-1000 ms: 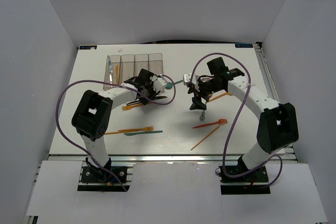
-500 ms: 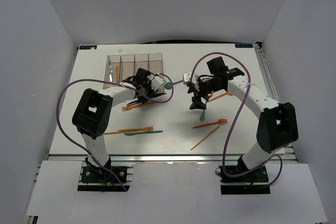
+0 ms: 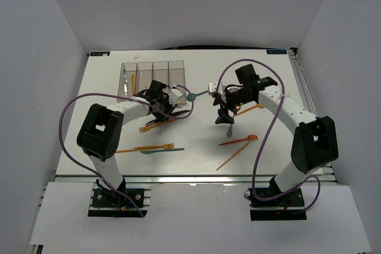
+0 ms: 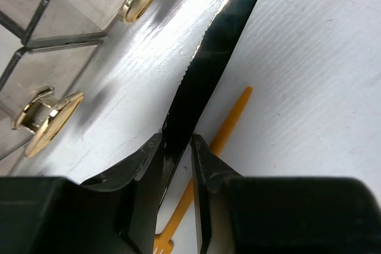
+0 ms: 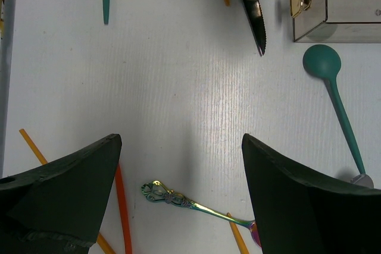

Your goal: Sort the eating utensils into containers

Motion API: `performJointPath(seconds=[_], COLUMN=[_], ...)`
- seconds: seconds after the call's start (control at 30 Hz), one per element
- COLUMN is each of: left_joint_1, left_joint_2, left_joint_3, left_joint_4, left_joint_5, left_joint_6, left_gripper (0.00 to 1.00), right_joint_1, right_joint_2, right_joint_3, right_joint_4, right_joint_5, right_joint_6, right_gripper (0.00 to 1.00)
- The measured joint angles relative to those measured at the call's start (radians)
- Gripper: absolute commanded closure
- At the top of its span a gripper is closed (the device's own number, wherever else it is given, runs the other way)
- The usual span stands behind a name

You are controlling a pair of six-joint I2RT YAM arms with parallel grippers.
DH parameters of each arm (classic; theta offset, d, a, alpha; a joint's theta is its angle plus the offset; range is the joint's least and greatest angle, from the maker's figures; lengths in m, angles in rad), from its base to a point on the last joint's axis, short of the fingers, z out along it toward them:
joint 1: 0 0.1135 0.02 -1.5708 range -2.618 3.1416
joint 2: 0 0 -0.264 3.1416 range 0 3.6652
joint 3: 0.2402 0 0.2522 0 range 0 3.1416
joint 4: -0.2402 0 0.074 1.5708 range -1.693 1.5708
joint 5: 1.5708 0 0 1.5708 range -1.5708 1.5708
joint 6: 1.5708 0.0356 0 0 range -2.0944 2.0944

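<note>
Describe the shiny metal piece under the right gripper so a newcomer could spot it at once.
Start at the right gripper, open above the right half of the white table. Directly beneath it lies the metal piece, flat among plain orange plastic handles. It alone has a rainbow sheen and an ornate scrolled end.

The left gripper [image 4: 177, 144] now sits slightly closer to the near edge of the desk than a second ago. Its jaws are narrower (they stood wider before) and both fingers press the blade of the black knife [image 4: 208, 57]. The left arm's elbow [image 3: 100, 129] is further left, and the purple cable [image 3: 64, 117] bulges outward.
</note>
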Motion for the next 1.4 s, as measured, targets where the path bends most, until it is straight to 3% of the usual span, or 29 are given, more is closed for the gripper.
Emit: performJointPath(seconds=[0.33, 0.57, 0.6, 0.63, 1.03, 1.4], left_joint_1=[-0.056, -0.063, -0.063, -0.063, -0.093, -0.109], left_joint_2=[0.008, 0.034, 0.04, 0.046, 0.088, 0.03], left_joint_3=[0.006, 0.04, 0.047, 0.055, 0.13, 0.138], left_joint_4=[0.003, -0.003, -0.003, -0.005, -0.048, -0.068], left_joint_5=[0.02, 0.031, 0.034, 0.039, 0.092, 0.118], left_joint_6=[-0.045, -0.077, -0.08, -0.084, -0.128, -0.157], left_gripper=[0.7, 0.89, 0.97, 0.99, 1.0, 1.0], right_joint_1=[-0.002, -0.006, -0.008, -0.01, -0.032, -0.047], right_joint_2=[0.0, -0.002, -0.003, -0.004, -0.016, -0.021], right_joint_3=[-0.001, -0.008, -0.008, -0.008, -0.023, -0.023], right_joint_4=[0.004, 0.01, 0.012, 0.016, 0.031, 0.034], right_joint_5=[-0.004, -0.004, -0.004, -0.004, -0.004, -0.005], right_joint_6=[0.015, 0.024, 0.026, 0.027, 0.048, 0.059], right_gripper=[0.12, 0.12, 0.12, 0.12, 0.12, 0.12])
